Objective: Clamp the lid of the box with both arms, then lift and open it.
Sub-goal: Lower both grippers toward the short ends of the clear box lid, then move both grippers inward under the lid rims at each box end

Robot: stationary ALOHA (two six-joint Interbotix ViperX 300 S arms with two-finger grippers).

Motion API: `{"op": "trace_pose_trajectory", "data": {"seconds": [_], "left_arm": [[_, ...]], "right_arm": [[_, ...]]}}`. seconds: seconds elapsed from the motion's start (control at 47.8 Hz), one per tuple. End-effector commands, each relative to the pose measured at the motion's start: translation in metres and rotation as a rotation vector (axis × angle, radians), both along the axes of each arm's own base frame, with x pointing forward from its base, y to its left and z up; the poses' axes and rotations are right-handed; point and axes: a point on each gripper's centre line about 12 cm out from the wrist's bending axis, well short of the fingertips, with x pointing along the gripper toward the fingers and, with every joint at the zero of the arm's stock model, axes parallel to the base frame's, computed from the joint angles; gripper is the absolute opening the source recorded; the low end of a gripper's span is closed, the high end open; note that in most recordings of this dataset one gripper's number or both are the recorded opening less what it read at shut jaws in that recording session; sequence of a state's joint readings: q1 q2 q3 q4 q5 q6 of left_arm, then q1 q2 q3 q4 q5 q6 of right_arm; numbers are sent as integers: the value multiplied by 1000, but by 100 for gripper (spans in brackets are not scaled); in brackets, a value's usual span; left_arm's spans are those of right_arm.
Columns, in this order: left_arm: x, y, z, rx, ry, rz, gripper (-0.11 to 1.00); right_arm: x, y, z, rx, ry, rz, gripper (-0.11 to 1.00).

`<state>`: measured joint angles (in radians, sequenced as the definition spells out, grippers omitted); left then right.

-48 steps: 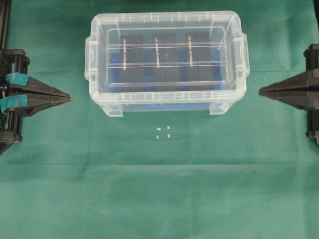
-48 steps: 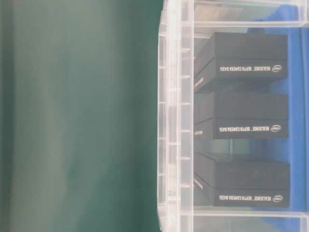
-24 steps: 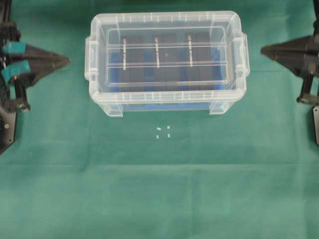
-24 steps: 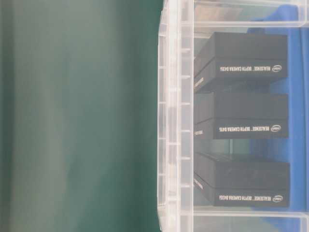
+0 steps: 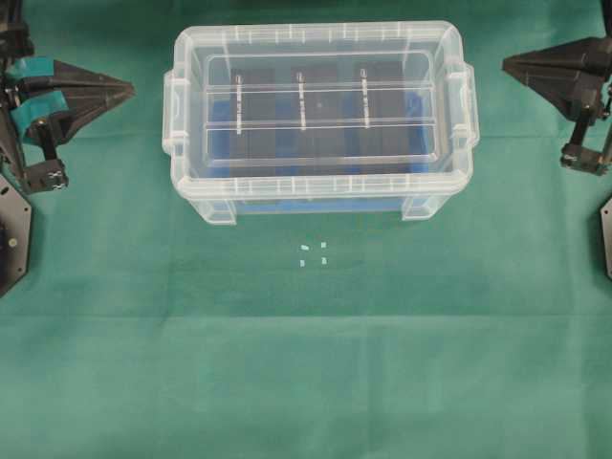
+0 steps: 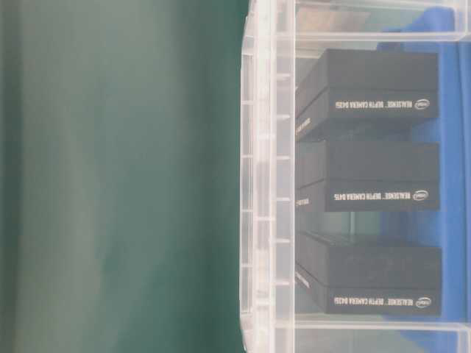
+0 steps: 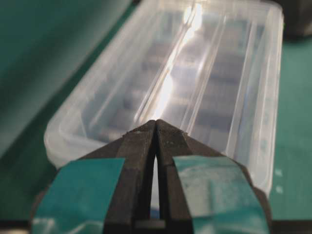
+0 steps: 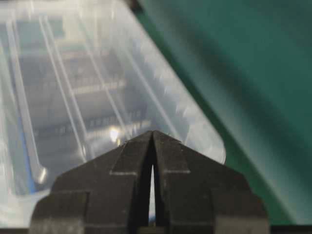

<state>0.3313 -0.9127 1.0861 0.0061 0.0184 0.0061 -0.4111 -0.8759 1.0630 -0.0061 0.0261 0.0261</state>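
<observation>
The clear box [image 5: 320,196] stands at the middle back of the green cloth, with three black slabs [image 6: 368,184] on its blue bottom. Its flat clear lid [image 5: 320,100] lies on top, two long ridges running across it. My left gripper [image 5: 129,91], banded with teal tape, is shut and empty, its tip pointing at the box's left end from a short way off. My right gripper [image 5: 505,65] is shut and empty too, level with the box's upper right corner, apart from it. The lid [image 7: 204,73] [image 8: 73,83] fills both wrist views beyond the shut tips [image 7: 156,122] [image 8: 152,131].
Small white marks [image 5: 314,253] dot the green cloth [image 5: 306,363] in front of the box. Black arm frames [image 5: 14,229] [image 5: 604,239] stand at the left and right edges. The box's wall [image 6: 265,176] fills the right half of the table-level view.
Both grippers have swung toward the back of the table, from level with the box's front part to level with its rear part. The box and lid have not moved.
</observation>
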Motion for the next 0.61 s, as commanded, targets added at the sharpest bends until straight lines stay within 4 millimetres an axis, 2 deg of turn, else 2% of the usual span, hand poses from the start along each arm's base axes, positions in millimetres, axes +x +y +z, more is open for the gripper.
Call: {"op": "trace_pose_trajectory", "data": {"seconds": [0.0,0.188,0.586], "left_arm": [[3,2,6,-16,48,2,1],[2,2,-4,-79,193,9,1],[-5,-1,-10,-168,426,16,1]], "right_arm": [[3,-2,6,24,48,-3,0],[7,-4,-7,112,234,-8,0],[14,-11,-43,251,653,-18,0]]}}
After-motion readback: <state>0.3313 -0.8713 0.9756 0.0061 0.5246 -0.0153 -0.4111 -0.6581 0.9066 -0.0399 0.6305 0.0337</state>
